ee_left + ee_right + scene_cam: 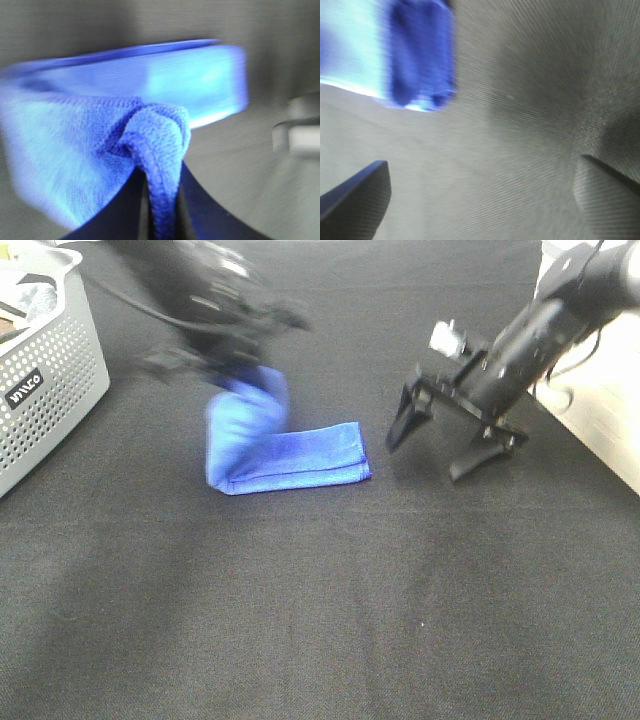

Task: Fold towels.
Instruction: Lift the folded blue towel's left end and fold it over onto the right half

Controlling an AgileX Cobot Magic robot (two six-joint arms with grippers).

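Note:
The royal-blue towel (285, 455) lies folded into a long strip on the black cloth, with its left end lifted. My left gripper (245, 375), blurred by motion, is shut on that raised end; the left wrist view shows the bunched towel (160, 150) pinched between the fingers (120, 210). My right gripper (440, 445) is open and empty, just right of the towel's right end. The right wrist view shows the towel (417, 55) ahead of the spread fingers (355, 195).
A grey perforated basket (45, 370) stands at the far left edge. A pale surface (600, 390) borders the black cloth on the right.

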